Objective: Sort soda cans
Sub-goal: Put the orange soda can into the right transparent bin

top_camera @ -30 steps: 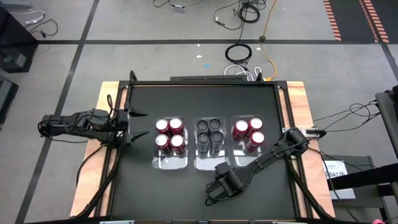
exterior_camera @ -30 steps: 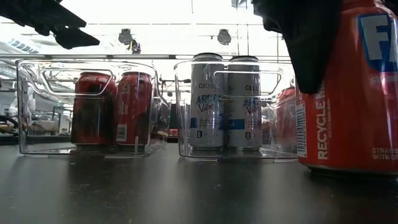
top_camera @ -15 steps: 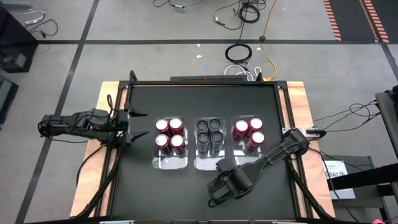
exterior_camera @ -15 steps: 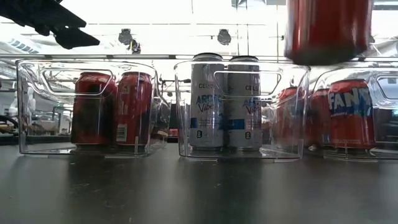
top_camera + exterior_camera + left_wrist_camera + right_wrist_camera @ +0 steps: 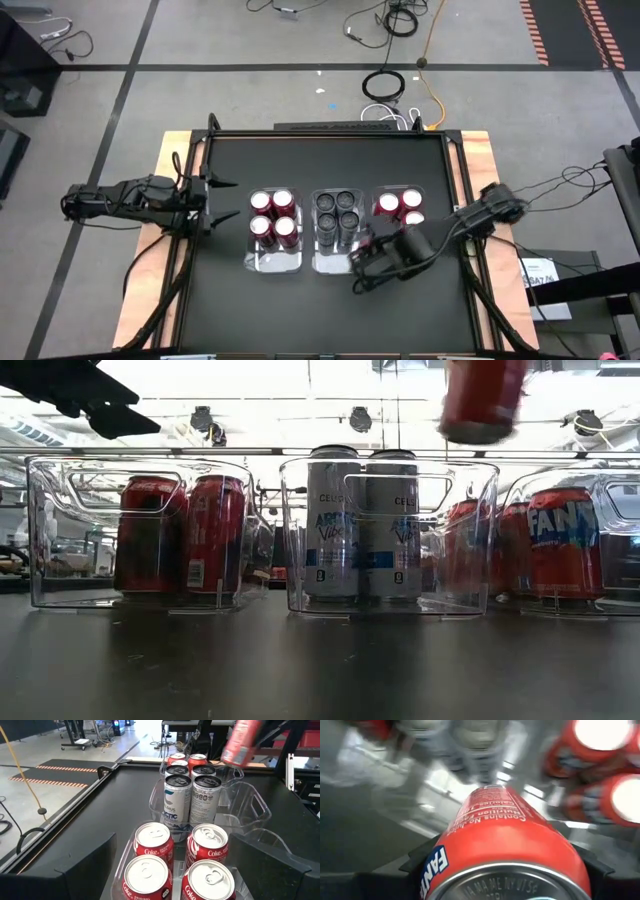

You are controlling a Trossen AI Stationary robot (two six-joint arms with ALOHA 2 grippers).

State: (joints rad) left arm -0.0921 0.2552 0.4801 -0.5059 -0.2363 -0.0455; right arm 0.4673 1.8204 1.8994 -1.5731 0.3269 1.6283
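Three clear bins stand in a row. The left bin (image 5: 274,262) holds red soda cans (image 5: 272,215), the middle bin (image 5: 334,262) grey cans (image 5: 338,210), and the right bin (image 5: 400,188) red cans (image 5: 400,205). My right gripper (image 5: 372,265) is shut on an orange-red can (image 5: 480,400), held in the air over the near ends of the middle and right bins. That can also shows in the left wrist view (image 5: 242,742). My left gripper (image 5: 226,200) waits open at the table's left edge, facing the bins. My right gripper pinches the orange-red can by its round side wall (image 5: 470,840), one dark finger (image 5: 420,862) on each side, near the end with the lid. The fingers come steeply from above. The can hangs below them, tilted, its lower end (image 5: 478,432) clear of table and bins.
The bins stand upright on the black tabletop (image 5: 300,160), with free room on it in front of and behind them. Wooden strips (image 5: 480,150) and a metal frame border the tabletop.
My right gripper has risen and gone toward the table's far edge and the bins, tipping further from straight down. The orange-red can, which stood on the table near the front, is now lifted clear and tilted, above the bins' rims.
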